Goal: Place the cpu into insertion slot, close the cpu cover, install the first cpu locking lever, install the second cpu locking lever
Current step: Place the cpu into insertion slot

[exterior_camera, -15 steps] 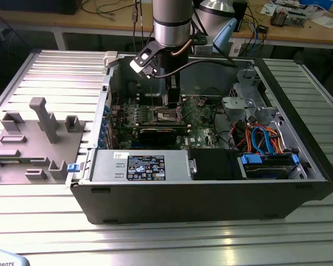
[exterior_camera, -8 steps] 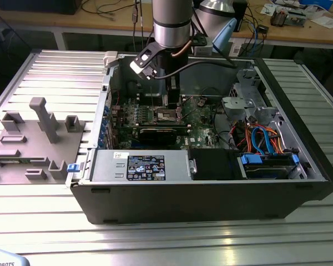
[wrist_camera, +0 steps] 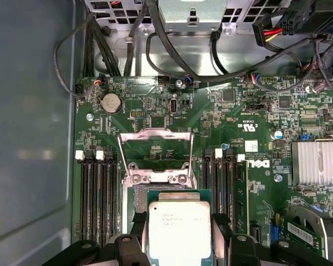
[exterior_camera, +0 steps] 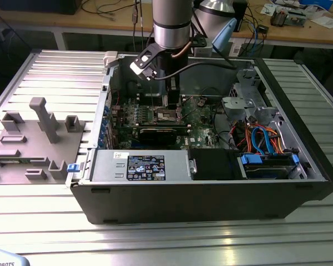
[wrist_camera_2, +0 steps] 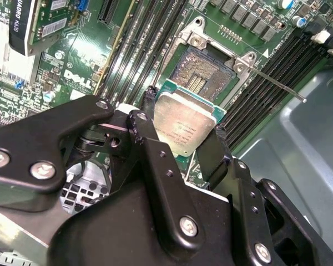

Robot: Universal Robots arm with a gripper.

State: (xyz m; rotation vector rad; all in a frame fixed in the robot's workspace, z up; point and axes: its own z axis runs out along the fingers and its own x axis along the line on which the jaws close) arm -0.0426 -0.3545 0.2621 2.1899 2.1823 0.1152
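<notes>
My gripper [wrist_camera_2: 183,119] is shut on the cpu [wrist_camera_2: 184,125], a flat square chip with a silvery top and green rim, clamped between two black fingers [wrist_camera_2: 146,123]. It hangs level just over the board, partly overlapping the insertion slot [wrist_camera_2: 202,71], whose brownish contact field lies bare beyond the chip. In the first wrist view the cpu [wrist_camera: 179,228] covers most of the insertion slot [wrist_camera: 133,206]. The cpu cover [wrist_camera: 155,134] stands flipped up behind it. A thin locking lever [wrist_camera_2: 277,84] sticks out sideways. In the exterior view the gripper [exterior_camera: 171,105] reaches down into the open computer case.
Long black memory slots [wrist_camera: 97,199] flank the socket on both sides. A finned heat sink [wrist_camera: 316,162] and cables [wrist_camera: 155,50] lie nearby. The case walls [exterior_camera: 211,199], a power supply [exterior_camera: 139,166] and a drive cage [exterior_camera: 250,97] hem the board in. A grey fixture [exterior_camera: 39,133] sits on the exterior view's left.
</notes>
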